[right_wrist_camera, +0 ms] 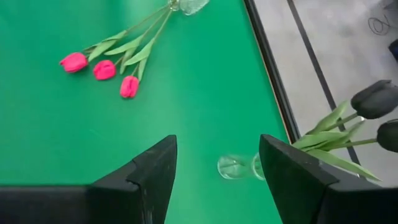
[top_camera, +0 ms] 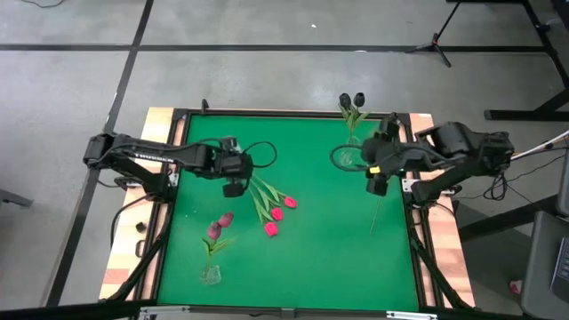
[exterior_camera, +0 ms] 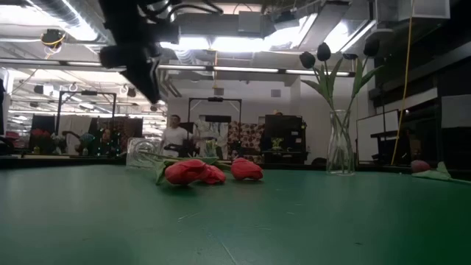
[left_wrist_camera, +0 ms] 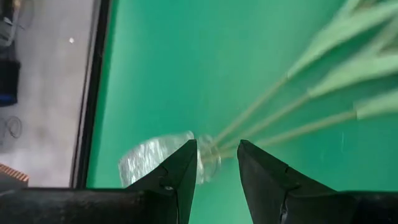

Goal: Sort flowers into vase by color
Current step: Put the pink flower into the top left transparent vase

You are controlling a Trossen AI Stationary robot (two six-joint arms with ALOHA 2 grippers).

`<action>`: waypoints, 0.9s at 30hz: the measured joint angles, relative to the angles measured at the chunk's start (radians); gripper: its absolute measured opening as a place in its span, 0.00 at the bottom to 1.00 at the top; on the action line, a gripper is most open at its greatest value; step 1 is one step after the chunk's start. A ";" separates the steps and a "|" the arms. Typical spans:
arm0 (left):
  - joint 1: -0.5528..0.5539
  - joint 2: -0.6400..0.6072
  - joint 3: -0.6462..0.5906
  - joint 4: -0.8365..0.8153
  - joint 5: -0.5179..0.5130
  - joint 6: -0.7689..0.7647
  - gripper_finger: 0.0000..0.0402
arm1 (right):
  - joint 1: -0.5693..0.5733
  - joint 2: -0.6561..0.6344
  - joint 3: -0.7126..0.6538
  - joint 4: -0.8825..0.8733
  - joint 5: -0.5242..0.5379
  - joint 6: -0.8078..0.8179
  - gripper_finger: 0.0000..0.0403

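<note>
A clear glass vase (left_wrist_camera: 149,163) lies on its side on the green table, left of middle. The stems (left_wrist_camera: 280,118) of three pink-red flowers (top_camera: 277,213) run out of its mouth, and their heads (exterior_camera: 193,171) rest on the cloth. My left gripper (left_wrist_camera: 216,163) hovers open above the vase's mouth, well clear of it in the low view (exterior_camera: 147,77). At the far right, an upright vase (exterior_camera: 340,143) holds near-black flowers (top_camera: 352,100). My right gripper (right_wrist_camera: 217,168) hangs open and holds nothing, high beside that vase (right_wrist_camera: 236,167).
A third vase (top_camera: 211,273) with dusky maroon-pink flowers (top_camera: 220,224) is at the near left. A thin stem-like line (top_camera: 376,218) shows on the cloth just nearer than my right gripper. The table has a dark raised border (top_camera: 293,113). The near right of the cloth is bare.
</note>
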 joint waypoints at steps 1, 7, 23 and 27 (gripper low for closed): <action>-0.002 0.001 0.000 0.019 -0.009 -0.002 0.29 | 0.007 0.000 0.000 0.000 0.000 0.000 0.56; -0.004 0.001 0.000 0.081 -0.025 -0.190 0.29 | 0.047 0.000 0.000 -0.024 -0.001 0.022 0.56; 0.095 0.001 0.012 0.135 0.226 -0.260 0.42 | 0.154 0.002 -0.042 -0.072 0.017 0.095 0.56; 0.096 0.001 0.080 0.086 0.201 -0.129 0.52 | 0.159 0.001 -0.042 -0.070 0.017 0.107 0.56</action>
